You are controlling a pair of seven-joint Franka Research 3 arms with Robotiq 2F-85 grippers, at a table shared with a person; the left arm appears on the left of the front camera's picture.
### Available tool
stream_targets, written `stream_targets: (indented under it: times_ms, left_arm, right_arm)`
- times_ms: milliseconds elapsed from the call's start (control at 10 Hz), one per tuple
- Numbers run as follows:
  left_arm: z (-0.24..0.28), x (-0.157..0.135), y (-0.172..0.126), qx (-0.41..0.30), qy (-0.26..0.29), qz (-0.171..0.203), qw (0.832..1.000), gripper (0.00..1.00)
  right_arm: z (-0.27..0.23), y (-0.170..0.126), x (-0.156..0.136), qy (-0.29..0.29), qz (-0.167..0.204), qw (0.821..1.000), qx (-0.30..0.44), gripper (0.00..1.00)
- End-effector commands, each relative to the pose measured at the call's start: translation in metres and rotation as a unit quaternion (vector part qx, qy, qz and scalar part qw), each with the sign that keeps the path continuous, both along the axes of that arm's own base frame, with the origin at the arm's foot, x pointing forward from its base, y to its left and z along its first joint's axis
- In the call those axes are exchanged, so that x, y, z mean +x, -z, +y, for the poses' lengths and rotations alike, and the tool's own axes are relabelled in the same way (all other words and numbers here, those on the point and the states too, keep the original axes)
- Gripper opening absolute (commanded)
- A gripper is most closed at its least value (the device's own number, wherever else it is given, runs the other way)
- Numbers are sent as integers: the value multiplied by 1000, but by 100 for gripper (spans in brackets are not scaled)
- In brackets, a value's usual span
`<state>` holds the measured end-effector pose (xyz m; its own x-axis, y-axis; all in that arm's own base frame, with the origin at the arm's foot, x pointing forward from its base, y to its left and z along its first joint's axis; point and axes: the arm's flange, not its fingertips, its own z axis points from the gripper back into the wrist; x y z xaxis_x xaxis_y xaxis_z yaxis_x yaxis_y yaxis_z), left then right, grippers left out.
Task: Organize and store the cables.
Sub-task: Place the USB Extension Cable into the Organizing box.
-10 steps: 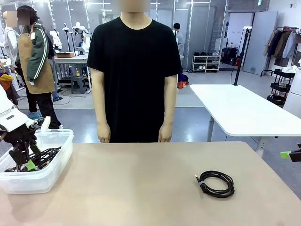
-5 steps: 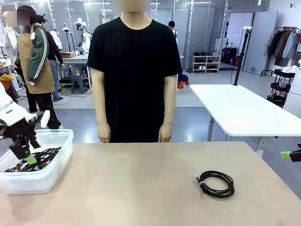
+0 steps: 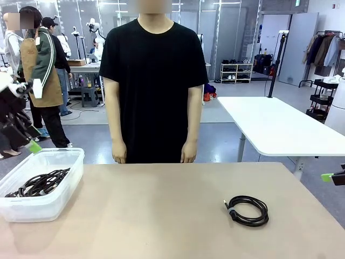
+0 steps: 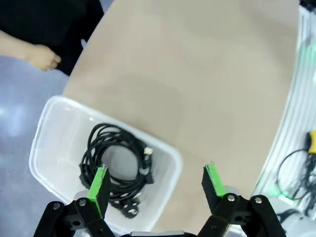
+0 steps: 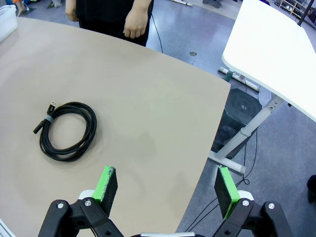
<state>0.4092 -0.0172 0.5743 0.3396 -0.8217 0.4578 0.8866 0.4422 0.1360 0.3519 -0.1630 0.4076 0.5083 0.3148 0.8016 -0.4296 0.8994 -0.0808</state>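
Note:
One coiled black cable [image 3: 247,210] lies on the tan table, right of the middle; in the right wrist view the same coil [image 5: 66,131] sits ahead and to the left of my right gripper [image 5: 166,183], which is open and holds nothing. Several more black cables [image 3: 40,183] lie piled in a clear plastic bin [image 3: 64,162] at the table's left end. My left gripper [image 3: 29,143] hangs open above the bin's far left side. From the left wrist view, its open gripper [image 4: 155,182] looks down on the cables [image 4: 116,163] in the bin [image 4: 44,123]. My right gripper [image 3: 331,177] pokes in at the right edge.
A person in a black shirt stands at the far side, hands [image 3: 118,156] hanging at the table edge. The table [image 3: 161,216] is bare between the bin and the coil. A white table [image 3: 280,127] stands behind on the right.
My left gripper has risen out of the bin, up and to the left, with nothing in it. The cables stay in the bin. The right arm has not moved.

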Motion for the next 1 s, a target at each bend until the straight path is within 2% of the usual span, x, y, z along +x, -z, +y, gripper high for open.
stream_targets:
  times_ms: [0,100,300,500,600,700,800,900]
  left_arm:
    - [-23,-44,14,-75,-5,7,997,94]
    - [-39,-64,23,-87,-16,13,996,94]
    - [-62,-97,46,-99,-39,-3,994,94]
    - [-62,-103,63,-136,-60,-3,989,94]
    - [-58,-103,68,-134,-53,-16,989,94]
    - [-51,-101,70,-146,-33,-10,989,94]
    - [-58,-92,46,-120,-48,0,992,94]
    - [-58,-92,46,-120,-48,0,992,94]
  right_arm:
    - [2,-2,-2,9,5,1000,4,100]
    - [2,-2,-2,9,5,1000,4,100]
    - [2,-2,-2,9,5,1000,4,100]
    - [2,-2,-2,9,5,1000,4,100]
    - [2,-2,-2,9,5,1000,4,100]
    - [2,-2,-2,9,5,1000,4,100]
    - [2,-2,-2,9,5,1000,4,100]
    - [2,-2,-2,9,5,1000,4,100]
